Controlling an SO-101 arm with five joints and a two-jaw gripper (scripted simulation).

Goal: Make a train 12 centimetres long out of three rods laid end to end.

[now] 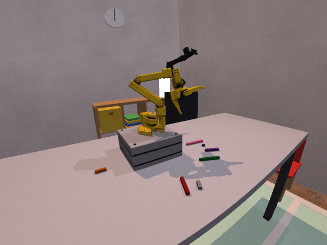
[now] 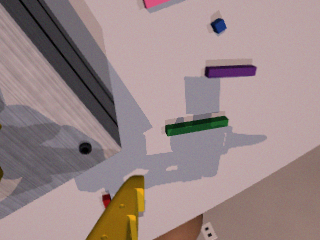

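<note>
My gripper (image 1: 188, 98) is wide open and empty, held high above the table beyond the grey base block (image 1: 149, 146). Below it on the table lie a pink rod (image 1: 194, 142), a small blue rod (image 1: 203, 145), a purple rod (image 1: 211, 149) and a green rod (image 1: 209, 158), all apart from one another. A red rod (image 1: 184, 185) and a grey rod (image 1: 199, 184) lie nearer the front edge. An orange rod (image 1: 100, 170) lies alone at the left. The wrist view shows the green rod (image 2: 196, 125), the purple rod (image 2: 230, 71), the blue rod (image 2: 218, 25), an end of the pink rod (image 2: 156, 3) and one yellow finger (image 2: 122, 212).
The arm stands on the grey base block, which also shows in the wrist view (image 2: 45, 115). The table's curved front edge runs at the right. A wooden shelf (image 1: 116, 116) with a yellow box stands behind the table, beside a dark cabinet (image 1: 182, 106).
</note>
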